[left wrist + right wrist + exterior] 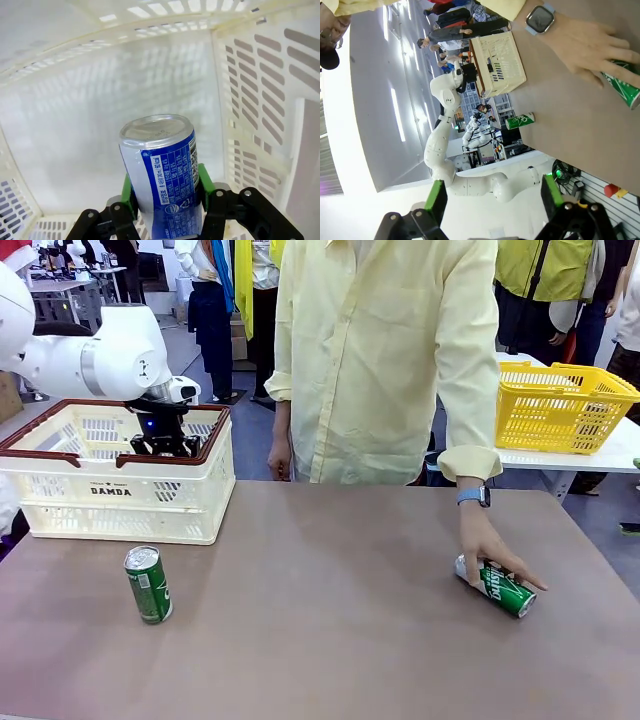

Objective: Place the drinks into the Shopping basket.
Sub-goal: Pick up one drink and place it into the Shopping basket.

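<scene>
Right gripper (pixel 492 197): fingers wide apart, nothing between. Upright can (pixel 148 585): green, white lettering, silver top, on tabletop (pixel 320 640), near left. Lying can (pixel 497 587): green, on its side at right, under person's hand (pixel 487 548). Farther left, basket (pixel 110 490): cream, red-brown rim. Left gripper (pixel 166 190) inside it, pads clamped on blue can (pixel 162 170), white print, silver top.

Wide open lane down the middle of the table (pixel 320 640), near edge to far edge. Far left corner: the Shopping basket (pixel 110 502) blocks it, and the left gripper (pixel 165 447) plugs its mouth, pads pressed on a blue can (pixel 162 175) between the slotted walls. An upright green can (pixel 148 585) stands by the left edge, just in front of the basket. Near the right edge the person's hand (pixel 492 545) covers a lying green can (pixel 500 588); the person's body lines the far edge.
</scene>
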You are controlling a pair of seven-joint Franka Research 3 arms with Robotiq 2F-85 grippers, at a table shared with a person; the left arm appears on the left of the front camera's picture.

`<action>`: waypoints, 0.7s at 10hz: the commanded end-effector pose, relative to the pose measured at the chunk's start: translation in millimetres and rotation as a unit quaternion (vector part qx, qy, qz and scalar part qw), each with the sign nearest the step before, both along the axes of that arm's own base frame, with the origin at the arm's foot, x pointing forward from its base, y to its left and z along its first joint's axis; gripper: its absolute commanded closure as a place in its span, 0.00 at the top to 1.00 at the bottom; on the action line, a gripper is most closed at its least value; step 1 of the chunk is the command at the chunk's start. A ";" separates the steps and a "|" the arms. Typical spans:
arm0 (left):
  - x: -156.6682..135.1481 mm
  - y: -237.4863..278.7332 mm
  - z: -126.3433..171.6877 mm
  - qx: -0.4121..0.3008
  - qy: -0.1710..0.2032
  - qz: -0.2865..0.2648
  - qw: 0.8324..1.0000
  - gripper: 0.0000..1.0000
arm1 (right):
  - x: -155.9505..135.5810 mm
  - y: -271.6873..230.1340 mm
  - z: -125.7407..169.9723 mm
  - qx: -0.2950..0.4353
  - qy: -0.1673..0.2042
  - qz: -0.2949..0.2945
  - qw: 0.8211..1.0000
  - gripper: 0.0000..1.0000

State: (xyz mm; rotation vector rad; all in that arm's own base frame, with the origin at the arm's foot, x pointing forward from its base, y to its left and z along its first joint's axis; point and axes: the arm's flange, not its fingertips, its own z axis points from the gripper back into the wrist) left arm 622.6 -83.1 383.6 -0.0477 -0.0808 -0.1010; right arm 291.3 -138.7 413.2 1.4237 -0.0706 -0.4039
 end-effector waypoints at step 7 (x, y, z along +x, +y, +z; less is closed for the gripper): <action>-12.4 7.4 37.0 0.005 -0.017 0.013 1.000 1.00 | -1.4 -0.9 0.4 -0.002 -0.013 0.006 1.000 1.00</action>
